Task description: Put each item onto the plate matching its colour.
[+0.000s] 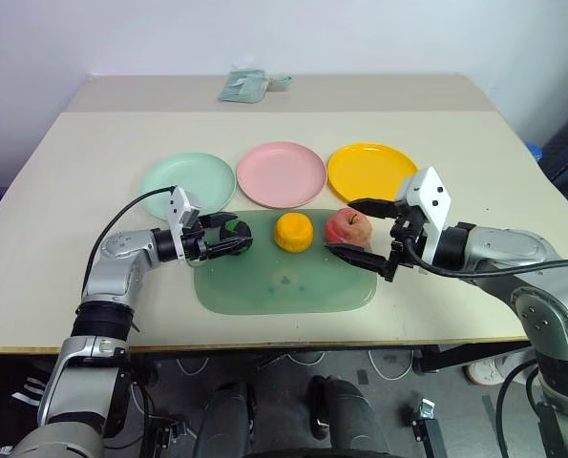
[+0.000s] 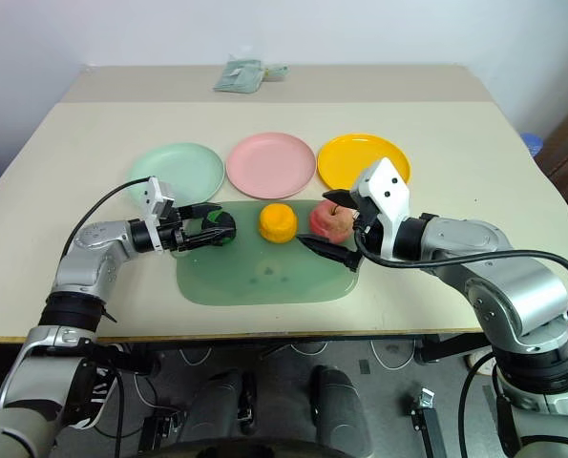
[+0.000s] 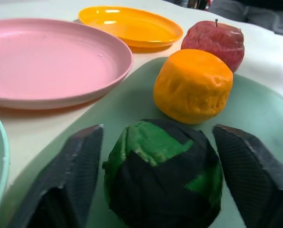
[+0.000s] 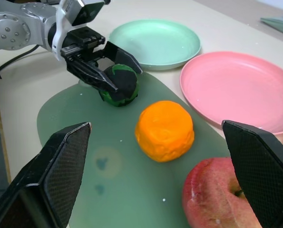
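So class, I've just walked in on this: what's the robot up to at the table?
It is sorting toy fruit by colour. The left gripper has its fingers either side of the green-and-black ball on the green mat, with small gaps, so no grip yet. The right gripper stands open above the red apple. The orange sits between them on the mat. The mint green plate, pink plate and yellow plate have no fruit on them.
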Available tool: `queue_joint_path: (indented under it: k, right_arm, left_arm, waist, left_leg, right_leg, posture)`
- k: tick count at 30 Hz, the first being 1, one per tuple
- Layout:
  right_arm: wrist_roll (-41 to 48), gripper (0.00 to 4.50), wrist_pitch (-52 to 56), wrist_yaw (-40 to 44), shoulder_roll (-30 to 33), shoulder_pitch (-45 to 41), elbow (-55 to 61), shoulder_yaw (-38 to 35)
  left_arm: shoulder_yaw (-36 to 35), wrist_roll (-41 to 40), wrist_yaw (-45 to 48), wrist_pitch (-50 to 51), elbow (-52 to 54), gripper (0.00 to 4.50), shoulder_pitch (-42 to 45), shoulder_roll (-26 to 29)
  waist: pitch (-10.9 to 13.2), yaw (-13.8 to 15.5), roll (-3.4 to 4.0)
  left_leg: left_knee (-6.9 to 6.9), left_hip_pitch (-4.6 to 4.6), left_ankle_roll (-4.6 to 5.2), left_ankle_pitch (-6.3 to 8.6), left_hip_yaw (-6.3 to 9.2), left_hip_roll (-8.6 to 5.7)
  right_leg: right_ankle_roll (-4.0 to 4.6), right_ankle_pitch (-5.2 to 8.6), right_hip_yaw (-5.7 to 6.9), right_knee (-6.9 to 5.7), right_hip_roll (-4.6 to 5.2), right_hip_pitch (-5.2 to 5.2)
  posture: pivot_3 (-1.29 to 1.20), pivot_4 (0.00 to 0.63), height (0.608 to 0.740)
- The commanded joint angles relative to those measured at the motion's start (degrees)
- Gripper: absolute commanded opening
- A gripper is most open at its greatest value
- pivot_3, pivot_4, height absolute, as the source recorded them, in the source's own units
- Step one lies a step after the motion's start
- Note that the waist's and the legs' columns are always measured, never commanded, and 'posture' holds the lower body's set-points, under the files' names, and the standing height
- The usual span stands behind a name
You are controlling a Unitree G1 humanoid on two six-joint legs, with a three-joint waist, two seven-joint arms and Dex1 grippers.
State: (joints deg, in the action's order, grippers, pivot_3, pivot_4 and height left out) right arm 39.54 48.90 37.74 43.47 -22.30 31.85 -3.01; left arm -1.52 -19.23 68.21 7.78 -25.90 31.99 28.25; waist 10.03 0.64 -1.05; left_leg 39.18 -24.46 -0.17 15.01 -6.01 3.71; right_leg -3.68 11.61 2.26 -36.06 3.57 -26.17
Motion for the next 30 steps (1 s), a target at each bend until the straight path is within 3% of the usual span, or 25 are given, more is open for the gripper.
queue_joint_path:
  k: [1,10,14,22,27,30]
  right_arm:
    - [-0.3,4.50,-1.3,0.6,0.2,-1.1,0.5,-0.8]
    - [-1.1,4.50,-1.8,1.0,0.1,-1.2,0.3,-0.7]
    - [-1.3,4.50,-1.8,1.2,0.1,-1.3,0.1,-0.8]
    - [-1.4,4.50,-2.0,1.5,0.1,-1.7,-0.1,-0.7]
    - [-1.9,4.50,-2.8,1.7,-0.1,-1.9,-0.4,-0.6]
    - [-2.7,4.50,-4.0,1.1,-1.1,-2.5,-1.1,-0.6]
  left_arm:
    - [-1.1,-0.6,0.0,-0.9,1.8,3.68,0.6,0.9]
    - [-0.8,-0.6,0.6,-0.6,1.0,3.68,0.9,1.3]
    - [-0.2,0.2,0.5,-1.7,0.9,2.34,0.5,1.2]
    - [-1.7,-1.0,-0.6,-1.8,0.3,2.34,1.8,0.7]
    - [-7.7,-7.1,-4.4,2.0,3.0,2.34,5.2,0.6]
    - [-10.9,-6.9,-8.6,-0.9,-0.1,2.34,8.7,0.7]
  waist:
    - [0.0,0.0,0.00]
    - [0.0,0.0,0.00]
    - [0.0,0.0,0.00]
    - [0.0,0.0,0.00]
    - [0.0,0.0,-0.03]
    - [0.0,0.1,-0.03]
  left_leg:
    - [0.00,0.00,0.00,0.00,0.00,0.00]
    - [0.00,0.00,0.00,0.00,0.00,0.00]
    - [0.00,0.00,0.00,0.00,0.00,0.00]
    - [0.00,0.00,0.00,0.00,0.00,0.00]
    - [0.00,-0.01,0.00,0.00,0.02,0.01]
    - [0.01,-0.01,0.00,0.00,0.02,0.00]
  right_leg:
    - [0.00,0.00,0.00,0.00,0.00,0.00]
    - [0.00,0.00,0.00,0.00,0.00,0.00]
    - [0.00,0.00,0.00,0.00,0.00,0.00]
    - [0.00,0.00,0.00,0.00,0.00,0.00]
    - [0.00,0.00,0.00,0.00,-0.01,-0.01]
    - [-0.02,-0.01,0.00,0.00,0.00,0.01]
  posture:
    - [0.00,0.150,0.740]
    - [0.00,0.150,0.740]
    - [0.00,0.150,0.740]
    - [0.00,0.150,0.740]
    - [0.00,0.150,0.740]
    - [0.00,0.150,0.740]
